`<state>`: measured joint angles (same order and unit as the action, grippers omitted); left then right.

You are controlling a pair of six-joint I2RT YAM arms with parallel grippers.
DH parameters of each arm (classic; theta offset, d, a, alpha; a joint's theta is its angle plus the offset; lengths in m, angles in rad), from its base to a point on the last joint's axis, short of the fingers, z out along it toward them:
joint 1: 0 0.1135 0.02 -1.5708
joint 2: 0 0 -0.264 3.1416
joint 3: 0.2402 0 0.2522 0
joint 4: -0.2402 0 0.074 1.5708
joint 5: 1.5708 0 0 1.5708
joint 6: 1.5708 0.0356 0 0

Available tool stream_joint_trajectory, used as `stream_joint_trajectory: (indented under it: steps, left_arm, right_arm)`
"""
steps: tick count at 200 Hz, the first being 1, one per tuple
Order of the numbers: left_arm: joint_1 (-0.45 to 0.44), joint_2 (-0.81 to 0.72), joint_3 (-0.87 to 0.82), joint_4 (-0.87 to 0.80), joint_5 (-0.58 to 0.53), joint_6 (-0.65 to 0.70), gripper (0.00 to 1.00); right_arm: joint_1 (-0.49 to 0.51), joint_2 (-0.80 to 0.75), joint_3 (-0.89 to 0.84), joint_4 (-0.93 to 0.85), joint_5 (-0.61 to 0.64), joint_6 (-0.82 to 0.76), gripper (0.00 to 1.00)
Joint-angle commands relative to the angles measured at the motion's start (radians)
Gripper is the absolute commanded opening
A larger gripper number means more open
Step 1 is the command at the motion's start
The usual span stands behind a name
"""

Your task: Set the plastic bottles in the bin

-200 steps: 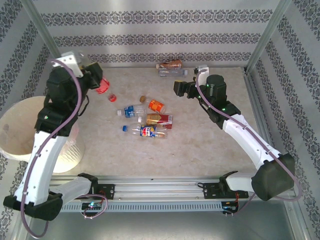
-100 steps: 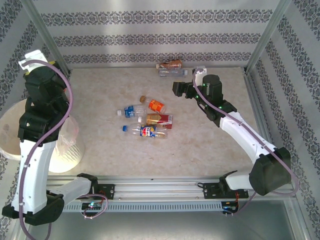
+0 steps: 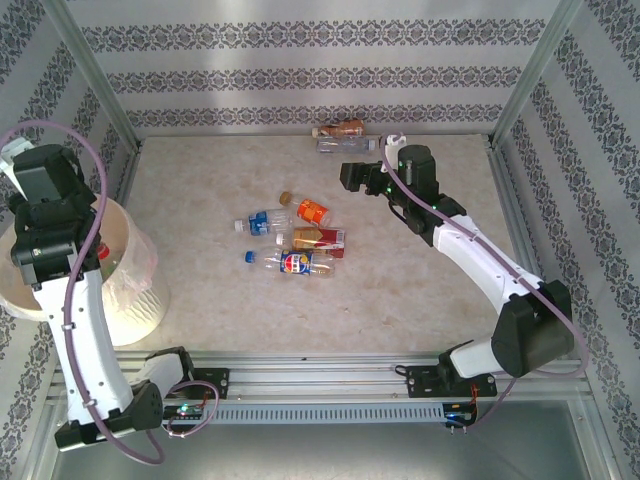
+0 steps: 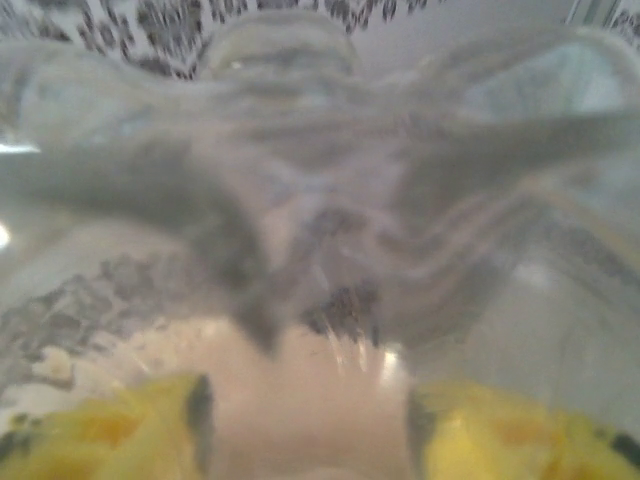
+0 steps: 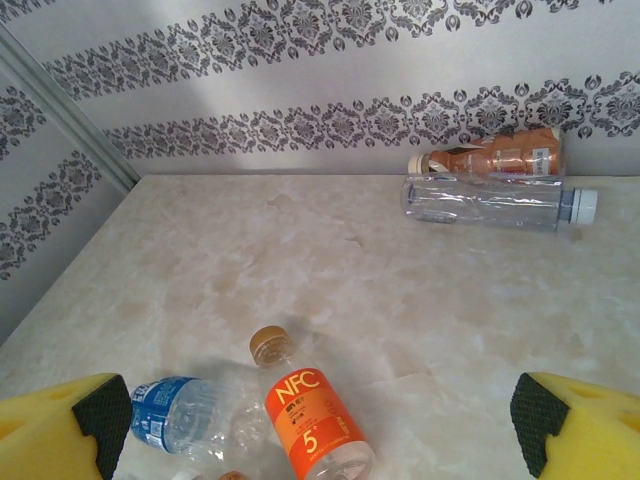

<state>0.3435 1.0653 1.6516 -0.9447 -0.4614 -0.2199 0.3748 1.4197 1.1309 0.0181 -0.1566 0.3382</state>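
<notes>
From above, the left arm is leaning over the bin (image 3: 135, 305) at the left edge of the table (image 3: 430, 300). Its wrist is pointing nearly level over the opening and its own bulk is covering the gripper end. Four bottles are lying loosely together mid-table: a blue-labelled bottle (image 3: 262, 222), an orange bottle (image 3: 312, 210), a red-labelled bottle (image 3: 320, 238) and a clear bottle with a blue and red label (image 3: 296, 263). Two more are lying against the far wall, a brown bottle (image 3: 343, 127) and a plain clear bottle (image 3: 345, 146) just in front of it. The right gripper (image 3: 350, 178) is hovering between that pair and the middle group, touching neither.

At the left wrist, the left gripper (image 4: 305, 400) is showing its yellow pads partly closed. A crushed clear bottle (image 4: 330, 200), badly blurred, is sitting right against them. It looks clamped, with a pale surface showing below.

At the right wrist, the right gripper (image 5: 320, 410) is standing wide apart with nothing between its pads, looking down over the orange and blue-labelled bottles.

By my reading, one bottle is about to be dropped in and six are waiting on the table. I cannot tell what the bin is already holding.
</notes>
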Motion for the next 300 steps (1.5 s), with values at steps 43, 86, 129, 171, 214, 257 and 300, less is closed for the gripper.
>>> stream_joint_trajectory:
  steps: [43,86,129,171,214,257,300]
  left_arm:
    - [0.12,0.002,-0.168,-0.065,0.272,-0.114,0.65]
    - [0.121,-0.002,-0.179,-0.053,0.3,-0.127,0.81]
    - [0.121,-0.002,-0.166,-0.055,0.346,-0.141,0.86]
    - [0.121,-0.008,-0.144,-0.06,0.353,-0.161,0.96]
    - [0.12,0.037,-0.055,-0.023,0.546,-0.151,1.0]
    - [0.118,0.036,-0.084,0.107,0.751,-0.221,1.0]
    - [0.12,0.065,-0.144,0.103,0.67,-0.26,1.0]
  right_arm:
    - [-0.005,0.028,0.05,-0.016,-0.032,0.014,0.98]
    - [-0.005,0.044,0.067,-0.021,-0.037,0.014,0.98]
    - [-0.005,0.065,0.076,-0.021,-0.045,0.03,0.98]
    - [-0.005,0.07,0.081,-0.028,-0.044,0.025,0.98]
    - [-0.005,0.08,0.082,-0.033,-0.041,0.019,0.98]
    - [-0.005,0.099,0.097,-0.041,-0.047,0.024,0.98]
    - [-0.004,0.105,0.116,-0.057,-0.052,0.03,0.98]
